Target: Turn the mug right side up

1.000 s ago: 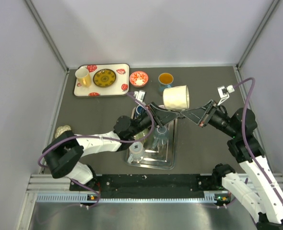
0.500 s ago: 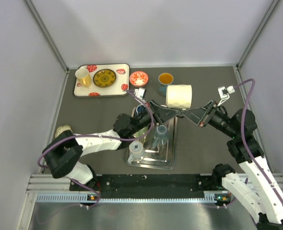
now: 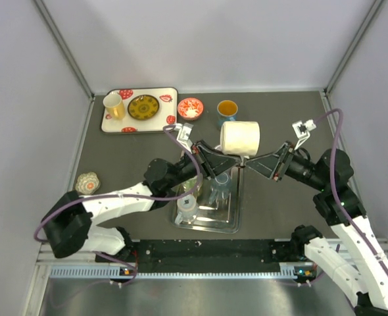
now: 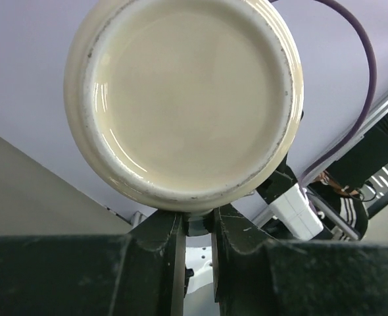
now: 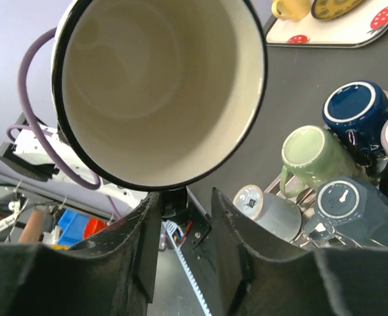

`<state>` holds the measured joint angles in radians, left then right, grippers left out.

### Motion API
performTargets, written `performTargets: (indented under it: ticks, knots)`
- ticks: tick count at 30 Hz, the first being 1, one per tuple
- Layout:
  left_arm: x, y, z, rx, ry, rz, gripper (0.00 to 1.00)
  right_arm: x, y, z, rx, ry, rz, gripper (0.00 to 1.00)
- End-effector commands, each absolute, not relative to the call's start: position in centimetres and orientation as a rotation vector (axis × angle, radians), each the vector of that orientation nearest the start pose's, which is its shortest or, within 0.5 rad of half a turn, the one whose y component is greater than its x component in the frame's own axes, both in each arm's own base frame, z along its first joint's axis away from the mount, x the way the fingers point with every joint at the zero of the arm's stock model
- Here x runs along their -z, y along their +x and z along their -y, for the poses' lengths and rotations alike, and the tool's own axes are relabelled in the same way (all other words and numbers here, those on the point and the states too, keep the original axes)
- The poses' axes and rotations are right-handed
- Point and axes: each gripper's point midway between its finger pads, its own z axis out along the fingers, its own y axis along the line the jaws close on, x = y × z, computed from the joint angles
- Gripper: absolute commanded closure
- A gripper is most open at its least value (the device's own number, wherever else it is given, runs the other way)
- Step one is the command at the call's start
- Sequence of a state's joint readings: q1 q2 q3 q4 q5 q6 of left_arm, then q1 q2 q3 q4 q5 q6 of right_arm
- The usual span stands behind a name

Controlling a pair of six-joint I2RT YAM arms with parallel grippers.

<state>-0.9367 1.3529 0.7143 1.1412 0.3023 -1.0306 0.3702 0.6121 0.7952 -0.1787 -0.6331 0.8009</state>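
The cream mug (image 3: 240,138) with a black rim hangs in the air on its side above the metal tray (image 3: 230,222). My left gripper (image 3: 231,158) is under it, shut on the mug's handle. In the left wrist view the mug's base (image 4: 187,99) fills the top and the jaws of the left gripper (image 4: 197,220) pinch the handle. My right gripper (image 3: 248,160) faces it from the right. In the right wrist view I look into the mug's mouth (image 5: 161,85). The right gripper (image 5: 184,204) is open, with the handle stub by its left finger.
The metal tray holds several upside-down mugs, among them a green one (image 5: 312,155), a navy one (image 5: 355,112) and a grey one (image 5: 276,207). A patterned tray (image 3: 139,130) stands at back left, with a red bowl (image 3: 190,107) and a blue cup (image 3: 227,108) near it.
The mug has turned from tilted to lying level and shifted slightly left. The left arm has swung left and its gripper has closed in under the mug. The right gripper has loosened.
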Motion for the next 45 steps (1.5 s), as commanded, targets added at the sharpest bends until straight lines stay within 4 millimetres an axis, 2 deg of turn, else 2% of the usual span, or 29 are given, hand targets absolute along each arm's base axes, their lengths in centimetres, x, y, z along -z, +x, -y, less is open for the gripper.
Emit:
performTargets:
  ticks: [1,3,6,7,8,9,10,11,13,14,16,18,21,26,30,36,45]
  knots:
    - [-41.5,15.1,34.4,1.742,0.368,-1.057,1.0,-35.4,15.8,-20.6,-1.379,-0.274,-1.736,0.6]
    - [-40.8,15.6,34.1,1.643,0.38,-1.092,1.0,-35.6,15.8,-20.5,-1.373,-0.273,-1.733,0.56]
    - [-39.3,14.9,33.6,1.487,0.46,-1.18,1.0,-35.8,15.9,-20.1,-1.342,-0.261,-1.736,0.51]
    - [-37.6,13.8,33.7,1.435,0.508,-1.269,1.0,-35.9,15.9,-19.9,-1.312,-0.27,-1.728,0.5]
    - [-37.2,13.4,33.6,1.374,0.541,-1.309,1.0,-35.0,15.9,-19.5,-1.28,-0.245,-1.777,0.49]
    - [-36.1,13.0,33.5,1.28,0.613,-1.325,1.0,-35.3,16.3,-18.8,-1.22,-0.215,-1.772,0.49]
    - [-35.6,11.8,33.3,1.242,0.628,-1.355,1.0,-34.8,16.7,-18.2,-1.154,-0.221,-1.786,0.48]
    - [-32.4,11.2,33.1,1.17,0.697,-1.466,1.0,-33.7,16.7,-17.5,-1.1,-0.191,-1.839,0.48]
    - [-30.2,9.7,32.4,1.12,0.728,-1.536,1.0,-33.2,17.8,-15.8,-0.956,-0.128,-1.857,0.48]
    - [-27.5,9.2,31.8,1.077,0.762,-1.609,1.0,-32.6,18.6,-14.7,-0.878,-0.072,-1.874,0.48]
    - [-25.6,8.0,30.9,1.06,0.764,-1.675,1.0,-31.4,18.8,-13.5,-0.802,-0.024,-1.919,0.48]
    - [-23.0,8.0,29.9,0.983,0.753,-1.758,1.0,-30.6,19.1,-12.5,-0.742,0.029,-1.932,0.48]
    - [-20.8,7.7,29.5,0.905,0.774,-1.818,1.0,-29.7,19.2,-12.1,-0.721,0.058,-1.942,0.48]
    - [-18.5,7.8,30.4,0.813,0.826,-1.872,1.0,-28.6,19.2,-12.3,-0.729,0.068,-1.971,0.48]
    - [-15.7,8.0,31.2,0.713,0.851,-1.961,1.0,-28.2,19.2,-12.3,-0.731,0.066,-1.979,0.48]
    - [-12.2,8.3,31.1,0.596,0.825,-2.094,1.0,-27.7,19.1,-12.3,-0.726,0.065,-1.983,0.48]
    - [-10.6,8.3,32.0,0.605,0.832,-2.102,1.0,-26.7,19.2,-12.7,-0.747,0.062,-2.0,0.48]
